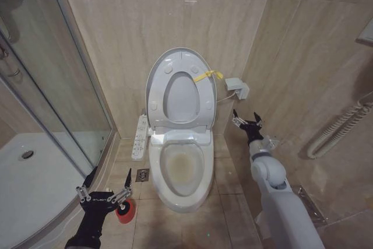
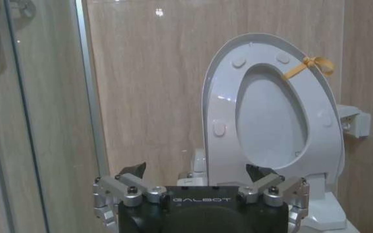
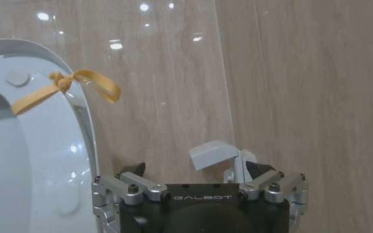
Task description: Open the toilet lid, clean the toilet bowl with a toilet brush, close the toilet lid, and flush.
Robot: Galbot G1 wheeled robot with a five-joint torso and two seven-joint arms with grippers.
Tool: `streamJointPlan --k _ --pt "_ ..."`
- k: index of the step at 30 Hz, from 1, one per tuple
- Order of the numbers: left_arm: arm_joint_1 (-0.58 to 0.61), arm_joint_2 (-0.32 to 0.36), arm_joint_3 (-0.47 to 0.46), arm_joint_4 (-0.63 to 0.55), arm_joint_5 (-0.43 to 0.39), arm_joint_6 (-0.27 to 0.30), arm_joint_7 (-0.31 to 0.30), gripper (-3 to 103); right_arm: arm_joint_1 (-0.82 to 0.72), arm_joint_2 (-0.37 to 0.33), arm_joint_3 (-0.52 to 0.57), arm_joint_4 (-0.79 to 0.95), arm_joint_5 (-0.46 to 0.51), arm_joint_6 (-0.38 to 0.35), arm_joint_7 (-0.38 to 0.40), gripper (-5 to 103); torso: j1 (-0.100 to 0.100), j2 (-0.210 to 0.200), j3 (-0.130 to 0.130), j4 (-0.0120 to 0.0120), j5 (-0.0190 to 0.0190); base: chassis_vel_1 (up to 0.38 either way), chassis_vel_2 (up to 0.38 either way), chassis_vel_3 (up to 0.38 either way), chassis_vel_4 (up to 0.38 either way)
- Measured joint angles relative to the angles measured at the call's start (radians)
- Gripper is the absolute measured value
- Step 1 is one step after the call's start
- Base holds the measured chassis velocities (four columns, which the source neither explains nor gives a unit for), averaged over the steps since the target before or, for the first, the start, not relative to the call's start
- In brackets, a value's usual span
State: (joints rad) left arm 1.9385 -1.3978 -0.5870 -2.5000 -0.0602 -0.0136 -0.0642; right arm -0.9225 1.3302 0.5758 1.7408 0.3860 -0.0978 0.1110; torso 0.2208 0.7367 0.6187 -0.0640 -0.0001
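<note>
Beside the toilet bowl (image 1: 180, 170) — perhaps a red holder (image 1: 125, 210).

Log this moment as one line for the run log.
toilet lid: raised | toilet bowl: stained | left pincer: open, over red holder cup | right pincer: open, right of toilet

Toilet lid (image 1: 155, 74) glossy white plastic; toilet bowl (image 1: 156, 167) smooth glazed ceramic; wall tiles (image 1: 116, 21) satin beige.

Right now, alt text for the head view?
A white toilet bowl, faintly stained inside, stands open with its lid and seat raised against the tiled wall. The open left gripper hangs over a small red cup on the floor; the open right gripper hovers beside the toilet.
</note>
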Motion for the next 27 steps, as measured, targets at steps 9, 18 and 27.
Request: streamJointPlan --k 9,18,27 --pt "0.0 0.0 0.0 0.0 0.0 0.0 0.0 100 0.211 0.027 -0.032 -0.199 -0.096 0.065 -0.007 100 0.0 0.0 0.0 0.0003 -0.0001 0.0 0.0 0.0 0.0" --pt "0.0 0.0 0.0 0.0 0.0 0.0 0.0 100 0.37 0.055 -0.032 -0.383 -0.335 0.141 0.008 100 0.0 0.0 0.0 0.0001 0.0003 0.0 0.0 0.0 0.0" --pt "0.0 0.0 0.0 0.0 0.0 0.0 0.0 100 0.463 0.102 -0.03 -0.534 -0.576 0.24 0.079 100 0.0 0.0 0.0 0.0002 0.0001 0.0 0.0 0.0 0.0"
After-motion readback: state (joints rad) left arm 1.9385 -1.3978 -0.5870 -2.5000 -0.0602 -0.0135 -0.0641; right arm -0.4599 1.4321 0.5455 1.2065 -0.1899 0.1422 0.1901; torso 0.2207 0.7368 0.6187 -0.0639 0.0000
